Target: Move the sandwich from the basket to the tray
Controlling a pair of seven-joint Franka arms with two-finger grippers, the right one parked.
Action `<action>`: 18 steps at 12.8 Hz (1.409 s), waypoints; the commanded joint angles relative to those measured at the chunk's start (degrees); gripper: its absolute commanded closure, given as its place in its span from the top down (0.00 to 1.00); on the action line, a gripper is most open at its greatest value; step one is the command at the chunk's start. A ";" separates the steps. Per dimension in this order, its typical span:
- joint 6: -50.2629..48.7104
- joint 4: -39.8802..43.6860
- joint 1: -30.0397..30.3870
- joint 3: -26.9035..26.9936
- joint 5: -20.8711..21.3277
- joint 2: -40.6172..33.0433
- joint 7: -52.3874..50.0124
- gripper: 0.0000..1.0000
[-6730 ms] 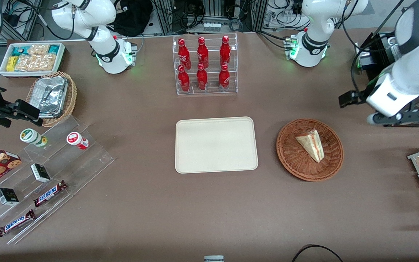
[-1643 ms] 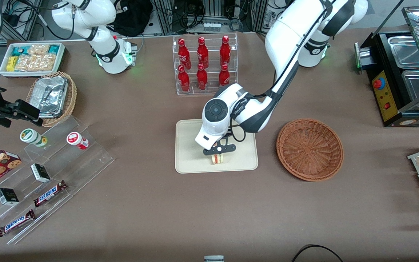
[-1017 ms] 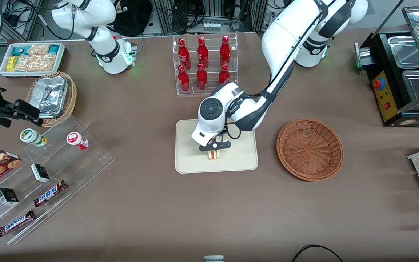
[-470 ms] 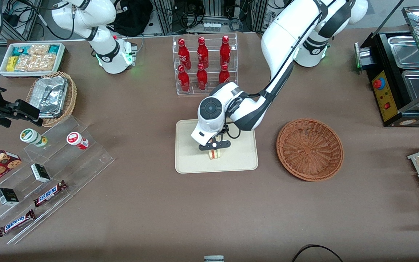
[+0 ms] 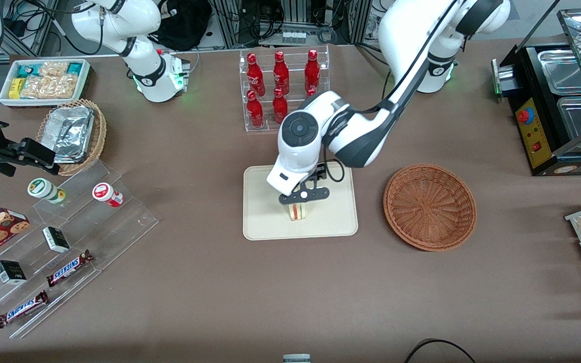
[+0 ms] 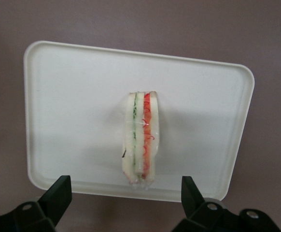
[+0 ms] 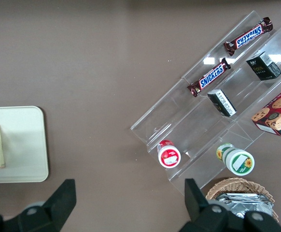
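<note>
Working from the near edge of the table inward, the first task thing I meet is the tray (image 5: 270, 222), and the sandwich (image 5: 298, 212) stands on it on edge, cut face with its red and green layers up, near the middle of the tray. Through the wrist camera the sandwich (image 6: 141, 142) sits free on the tray (image 6: 73, 96), with bare tray surface on both sides of it. Directly above it hangs my gripper (image 5: 303, 195); its fingers (image 6: 58, 195) are spread wide, well clear of the bread on either side and touching nothing. Toward the working arm's end of the table, well apart from the tray, the basket (image 5: 429, 206) holds nothing. So I judge the placing itself done and the step in hand to be the release and retreat. The sandwich balances on a narrow edge, so my next move calls for a straight lift, keeping the fingers spread and not sweeping sideways, lest a fingertip clip the wedge and tip it over. Farther off, the rack of red bottles (image 5: 283, 91) stands close to the arm's elbow, so I would watch that clearance on the way out.
</note>
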 commanded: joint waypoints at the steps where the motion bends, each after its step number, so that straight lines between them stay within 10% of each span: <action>1: -2.79 -1.44 2.26 0.37 0.88 -3.44 0.32 1.00; 18: -14.30 -23.41 24.24 5.47 0.79 -28.92 38.28 1.00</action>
